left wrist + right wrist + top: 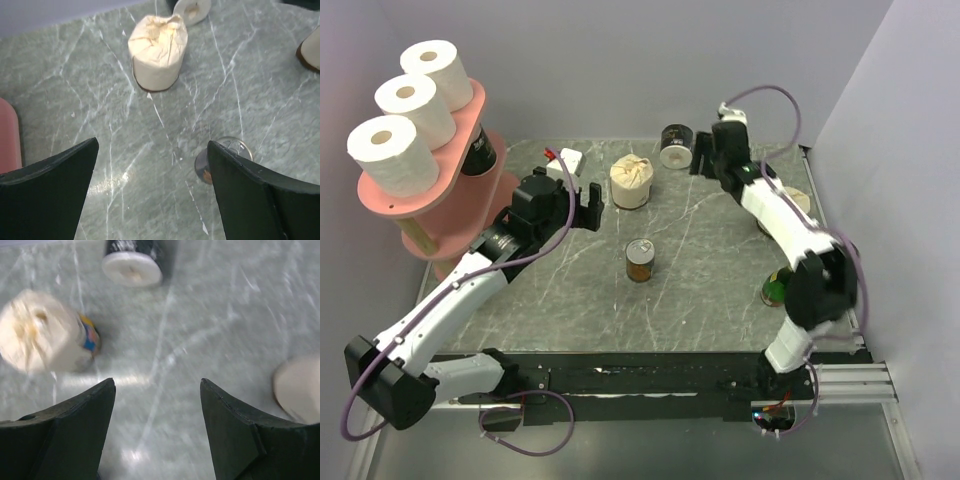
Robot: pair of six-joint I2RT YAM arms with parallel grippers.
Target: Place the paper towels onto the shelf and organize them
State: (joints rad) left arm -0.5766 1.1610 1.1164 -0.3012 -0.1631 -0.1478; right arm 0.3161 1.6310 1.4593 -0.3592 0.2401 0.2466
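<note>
Top external view: the pink tiered shelf with rounded oval boards and pale wooden uprights (470, 110) stands at the worktop's far left. Three plain white toilet paper rolls (405, 100) stand on end in a row along its top board, cores upward, a footing that looks stable and uses the whole length. A black-wrapped roll (478, 155) sits tucked on the tier below. The left arm (470, 280) reaches out just beside the shelf, its jaws released and empty. A crinkled cream-wrapped roll (631, 182) stands just beyond them, and a second black-wrapped roll (676, 147) lies on its side farther back. The right arm (780, 215) bends toward that roll. Another cream roll (798, 200) is half hidden behind this arm. A small brown tin can (640, 261) and a green bottle (777, 288) stand apart.

Left wrist view: the jaws are spread wide with bare grey marbled worktop (75, 90) between them, probably wide enough to take a roll. The cream roll (157, 52) stands upright ahead, likely the next pick. The tin can (225, 152) peeks from behind one finger.

Right wrist view: the picture is smeared. The jaws stand apart, gripping nothing. The lying black roll (132, 260) shows its white end ahead, and cream rolls sit at either side (42, 337).
</note>
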